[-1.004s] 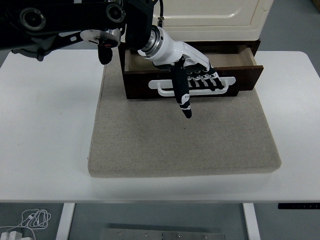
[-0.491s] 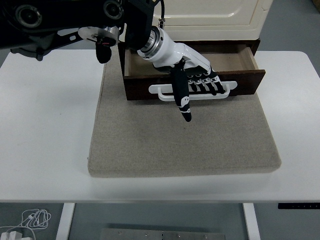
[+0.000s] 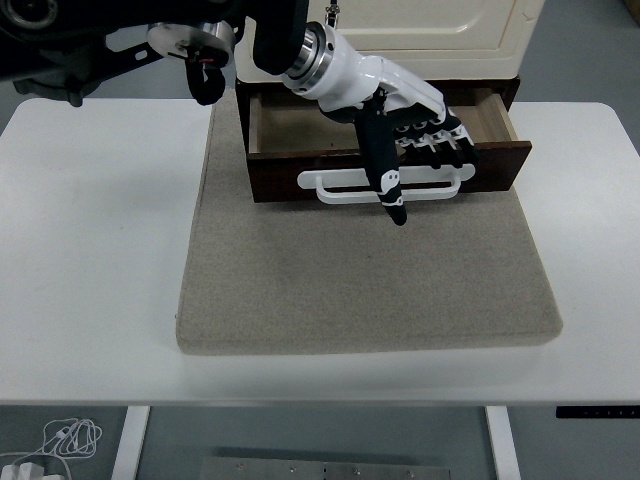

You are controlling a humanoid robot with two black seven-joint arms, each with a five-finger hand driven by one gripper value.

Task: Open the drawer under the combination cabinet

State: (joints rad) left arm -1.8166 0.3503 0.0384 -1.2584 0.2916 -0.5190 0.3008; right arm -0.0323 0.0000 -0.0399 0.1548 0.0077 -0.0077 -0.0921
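Note:
The dark brown drawer under the cream cabinet is pulled partway out, and its inside looks empty. A white bar handle runs across its front. My left hand reaches in from the upper left and hovers over the drawer front. Its fingers are loosely extended above the front's top edge, off the handle. The thumb points down across the handle's middle. Nothing is held.
The cabinet and drawer stand at the back of a grey-beige mat on the white table. My arm's black links cross the upper left. A white cable lies on the floor below.
The drawer has slid out slightly more. My left hand's fingers, hooked through the handle before, have lifted up and to the right, off the handle.

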